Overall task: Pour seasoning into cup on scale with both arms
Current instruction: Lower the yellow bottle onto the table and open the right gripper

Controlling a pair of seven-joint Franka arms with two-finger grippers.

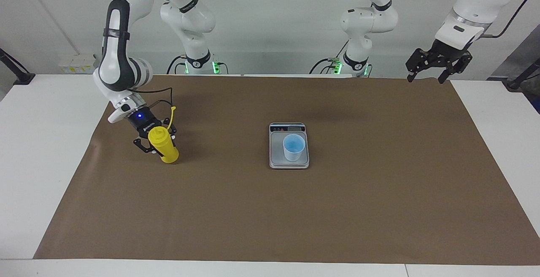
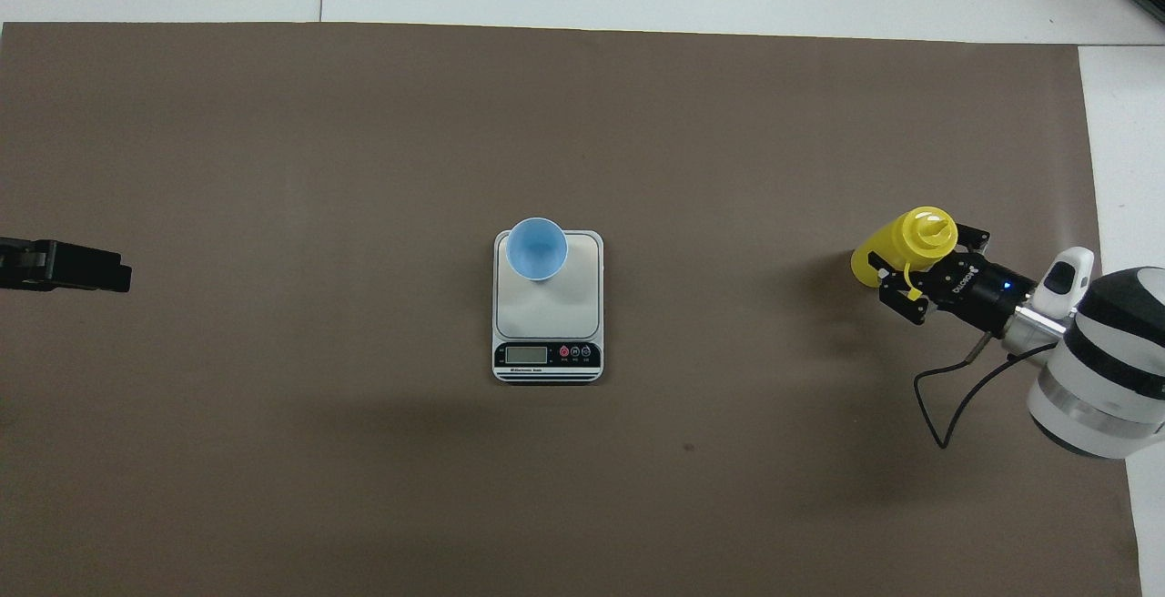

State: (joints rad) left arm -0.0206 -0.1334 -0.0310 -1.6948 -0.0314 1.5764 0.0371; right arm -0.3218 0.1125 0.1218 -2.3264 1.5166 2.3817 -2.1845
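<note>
Brown surface (image 1: 270, 209): right tool (image 1: 157, 142) grips the bottle (image 1: 164, 145), resting tilted. Lower it to the table and let go. Left tool (image 1: 438, 62) waits, spread.

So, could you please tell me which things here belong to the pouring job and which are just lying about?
Belonging to the job:
- seasoning bottle, gripped by the right hand
- cup, standing on the scale
- scale
- left hand, waiting over the table's edge

Just lying about:
- brown mat

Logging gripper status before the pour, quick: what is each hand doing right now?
Right hand: shut on the seasoning bottle, at the right arm's end of the table.
Left hand: open, holding nothing, waiting at the table's edge.
</note>
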